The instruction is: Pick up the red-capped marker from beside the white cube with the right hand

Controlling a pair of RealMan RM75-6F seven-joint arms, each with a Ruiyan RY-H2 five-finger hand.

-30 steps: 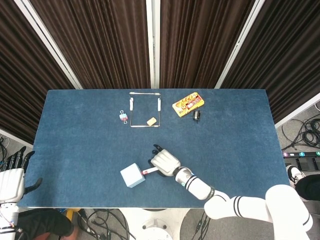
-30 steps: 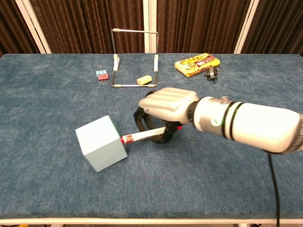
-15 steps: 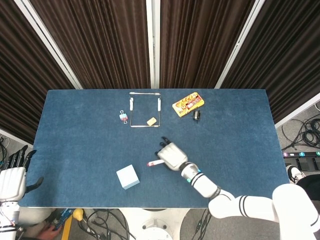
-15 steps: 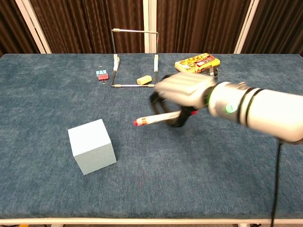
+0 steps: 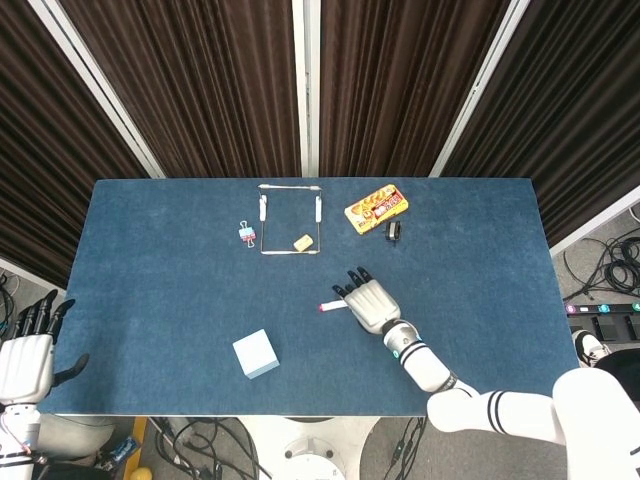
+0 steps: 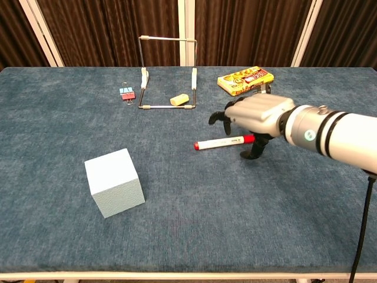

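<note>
Dark brown curtains with white vertical frames are seen behind the desk (image 5: 150, 260), which is covered in blue cloth. Near the middle of the desk, toward its right side, the right hand (image 5: 372, 304) (image 6: 259, 115) is seen with its fingers open beside the red-capped marker (image 6: 225, 142) (image 5: 331, 306). The marker is not held, and most of its white barrel projects to the left of the hand, roughly level. In the chest view it appears to be lying on the cloth. The white cube (image 5: 256, 353) (image 6: 115, 182) is seen standing well apart from the marker, nearer the front edge and to the left.

At the far side of the desk a wire frame stand (image 5: 290, 219) (image 6: 168, 72) is placed, with a small tan block (image 5: 302, 241) (image 6: 179, 100) lying within its outline. A binder clip (image 5: 246, 234) (image 6: 126, 94) lies just to the left of the stand. To the right of the stand a yellow snack packet (image 5: 377, 208) (image 6: 245, 79) is laid, with a small black object (image 5: 393, 230) just beside it.

The left hand (image 5: 28, 352) is held off the desk at its lower left corner, with nothing in it and its dark fingers spread.
</note>
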